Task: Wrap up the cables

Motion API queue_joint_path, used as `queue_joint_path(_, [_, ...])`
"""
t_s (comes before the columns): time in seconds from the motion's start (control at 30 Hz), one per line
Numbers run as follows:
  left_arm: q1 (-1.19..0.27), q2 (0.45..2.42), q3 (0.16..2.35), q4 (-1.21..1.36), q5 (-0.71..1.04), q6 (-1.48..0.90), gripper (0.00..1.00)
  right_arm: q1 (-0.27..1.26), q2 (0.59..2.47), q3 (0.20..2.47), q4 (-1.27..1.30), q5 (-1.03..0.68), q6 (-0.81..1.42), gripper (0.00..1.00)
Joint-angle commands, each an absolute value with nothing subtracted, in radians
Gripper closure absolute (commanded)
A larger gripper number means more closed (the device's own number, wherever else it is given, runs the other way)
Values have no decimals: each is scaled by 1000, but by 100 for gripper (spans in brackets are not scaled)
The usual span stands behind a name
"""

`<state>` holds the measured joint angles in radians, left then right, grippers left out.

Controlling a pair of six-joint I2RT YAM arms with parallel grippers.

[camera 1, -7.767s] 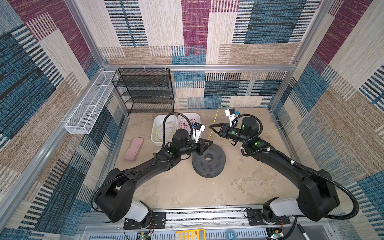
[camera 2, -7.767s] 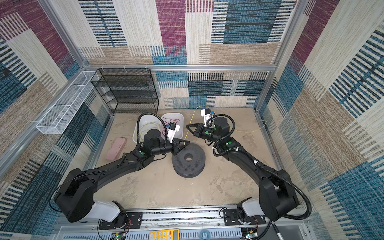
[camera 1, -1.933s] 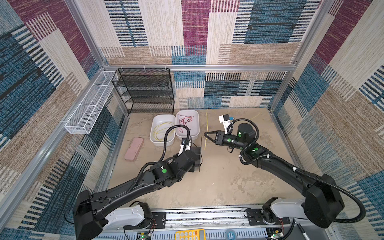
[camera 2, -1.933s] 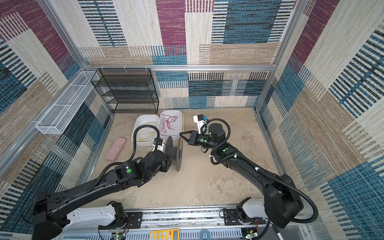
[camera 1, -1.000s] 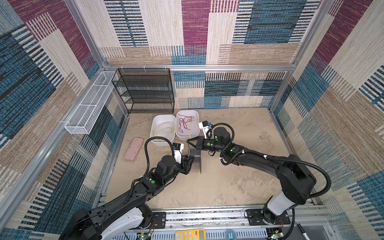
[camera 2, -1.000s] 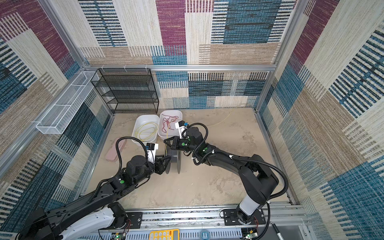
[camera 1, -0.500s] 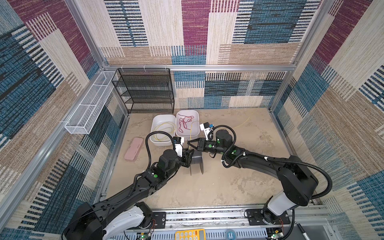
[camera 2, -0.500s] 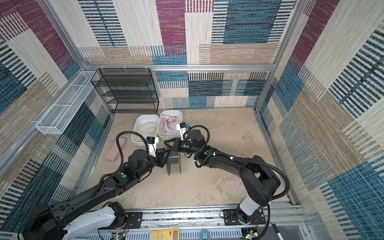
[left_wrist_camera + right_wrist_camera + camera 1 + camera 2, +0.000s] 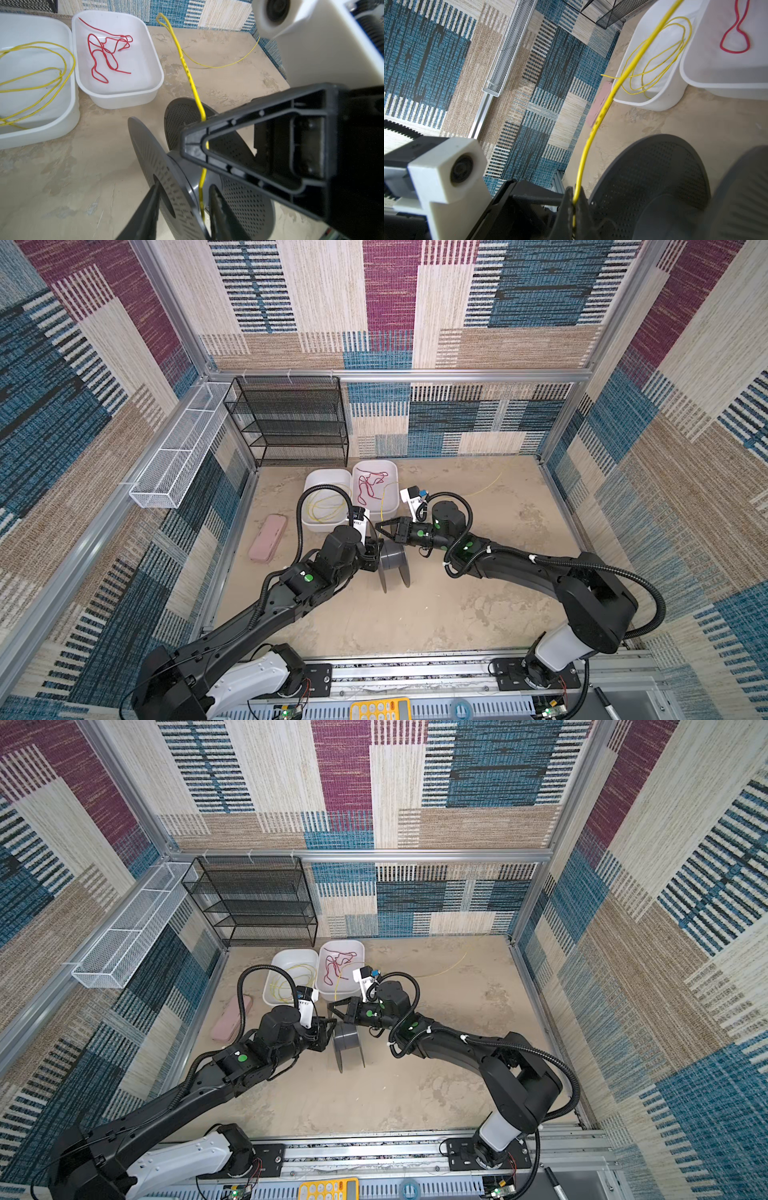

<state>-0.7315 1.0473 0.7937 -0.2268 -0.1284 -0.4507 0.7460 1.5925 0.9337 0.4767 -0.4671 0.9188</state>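
The dark grey perforated plastic spool (image 9: 392, 566), lying flat some seconds ago, now stands on its rim, with both arms drawn in around it. It rests on the sandy beige tabletop (image 9: 457, 614), near two white plastic tubs (image 9: 328, 473); upright, its hub is exposed for winding. The left gripper (image 9: 184, 188) stands part-open astride the near flange, clamping nothing that shows, apparently to steady the spool. The right gripper (image 9: 574, 193) is pinched fully closed on the thin bright yellow cable (image 9: 188, 72) just above the hub, feeding it down between the flanges; the long tail trails across the table toward the back-right corner. More loops of yellow cable lie in one tub.
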Motion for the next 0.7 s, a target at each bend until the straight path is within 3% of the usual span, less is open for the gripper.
queue_joint_path(0.0, [-734,1061,827,-346,-118,-508,58,750,1597,930,501,-440,926,100])
queue_joint_path(0.2, [-750,1137,852,-358,-112,-540,60,756,1596,920,508,-436,936,100])
queue_joint_path(0.47, [-752,1126,804,-213,-105,-389,68,756,1549,896,486,-423,927,100])
queue_joint_path(0.67, [-747,1141,832,-224,-95,-296,64,756,1541,896,466,-407,917,100])
